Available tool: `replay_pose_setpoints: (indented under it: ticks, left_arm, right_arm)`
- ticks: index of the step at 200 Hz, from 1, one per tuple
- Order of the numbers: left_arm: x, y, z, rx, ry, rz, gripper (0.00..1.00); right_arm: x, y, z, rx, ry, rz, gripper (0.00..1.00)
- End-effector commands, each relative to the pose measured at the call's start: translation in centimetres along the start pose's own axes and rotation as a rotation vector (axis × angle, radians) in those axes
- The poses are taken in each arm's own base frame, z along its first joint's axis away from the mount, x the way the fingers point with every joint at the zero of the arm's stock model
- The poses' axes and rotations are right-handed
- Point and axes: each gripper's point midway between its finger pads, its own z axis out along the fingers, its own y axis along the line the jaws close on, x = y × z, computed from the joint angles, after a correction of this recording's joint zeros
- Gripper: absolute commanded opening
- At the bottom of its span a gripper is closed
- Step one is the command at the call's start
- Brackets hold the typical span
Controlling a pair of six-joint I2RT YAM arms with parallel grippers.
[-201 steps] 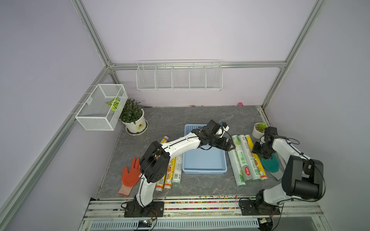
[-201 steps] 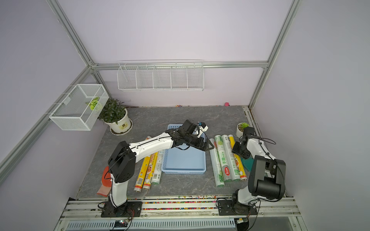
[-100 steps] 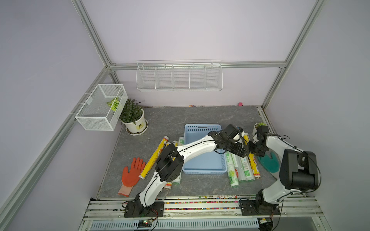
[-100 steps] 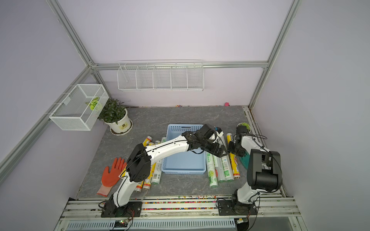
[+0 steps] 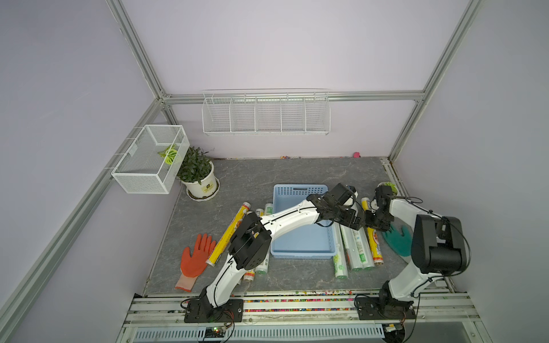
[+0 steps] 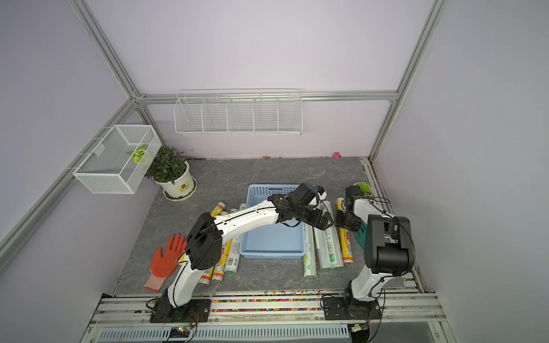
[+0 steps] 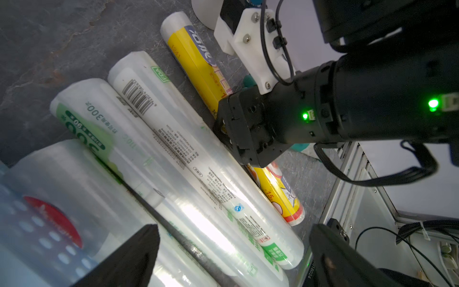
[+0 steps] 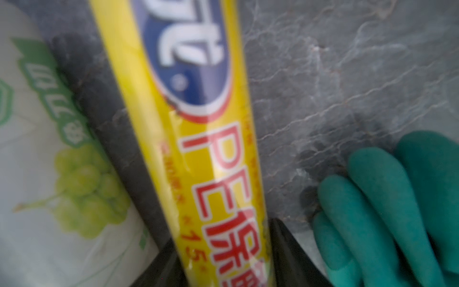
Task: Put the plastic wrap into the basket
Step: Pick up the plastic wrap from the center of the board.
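Currently right claw (image 8: 223, 236) is pinching the yellow roll (image 8: 198, 124) lying on the surface (image 5: 252, 178) near the basket (image 5: 300, 190), left claw (image 7: 231, 238) hovering spread over white rolls (image 7: 173, 161); next probably needing a lift over the rim.

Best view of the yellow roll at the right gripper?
Right wrist: the yellow roll fills the frame, print legible, straddled by the right gripper. Left wrist: that gripper hides its middle. Both top views: small, middle covered too.

Light-blue basket (image 5: 301, 241) upright; yellow + white/green wrap rolls (image 5: 360, 252) flat, both sides of it.
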Motion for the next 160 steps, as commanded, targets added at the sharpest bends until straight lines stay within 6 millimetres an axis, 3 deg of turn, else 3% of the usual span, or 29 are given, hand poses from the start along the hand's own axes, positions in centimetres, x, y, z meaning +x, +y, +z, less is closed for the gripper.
replay_pose_setpoints:
  ticks: [1,52,92,108,160]
  left_arm:
    - [-2.0,-1.0,-2.5,-0.004,-0.084,0.038,1.0]
    - [-3.9,0.3,-6.1,-0.108,-0.2,0.086,1.0]
    - [-4.9,5.5,-11.8,-0.318,-0.32,0.014,1.0]
    - [-4.5,8.6,-14.4,-0.401,-0.354,-0.031,1.0]
    - [0.0,18.2,-21.1,-0.491,-0.423,-0.287,1.0]
  right_arm:
    - [0.6,-0.2,0.5,0.039,0.037,-0.016,0.45]
    - [-1.2,-0.7,-3.3,0.176,-0.036,-0.092,0.33]
    - [-1.9,-0.3,-9.0,0.173,-0.169,-0.091,0.3]
    - [-2.2,1.6,-11.5,0.047,-0.248,-0.054,0.29]
    - [-3.8,13.0,-18.7,-0.603,-0.446,0.066,0.28]
